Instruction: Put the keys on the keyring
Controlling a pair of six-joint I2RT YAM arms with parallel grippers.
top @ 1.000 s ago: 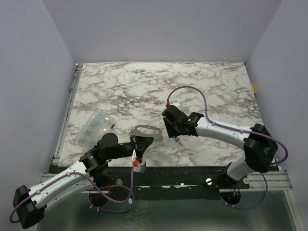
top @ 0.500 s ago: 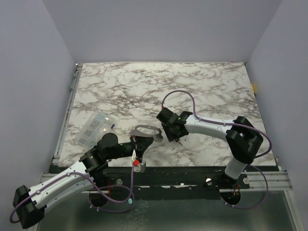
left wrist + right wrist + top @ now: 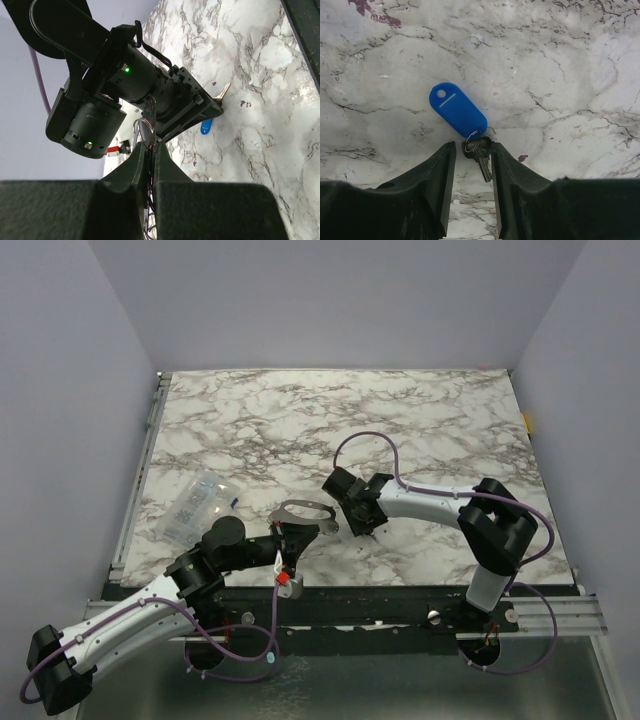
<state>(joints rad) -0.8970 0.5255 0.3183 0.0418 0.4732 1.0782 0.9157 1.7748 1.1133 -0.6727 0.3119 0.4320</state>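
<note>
Blue-tagged key (image 3: 484, 167) lies on the marbled surface (image 3: 560, 75) between the right fingers (image 3: 427, 195), which stand partly apart and hold nothing; left fingers (image 3: 165, 170) are pinched tight on the keyring (image 3: 303, 511), near the right fingers.

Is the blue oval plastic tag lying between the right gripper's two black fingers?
No, the blue oval plastic tag lies beyond the fingertips of the right gripper; only the small silver key sits between them.

Soft even overhead light, faint shadows, sharp focus
</note>
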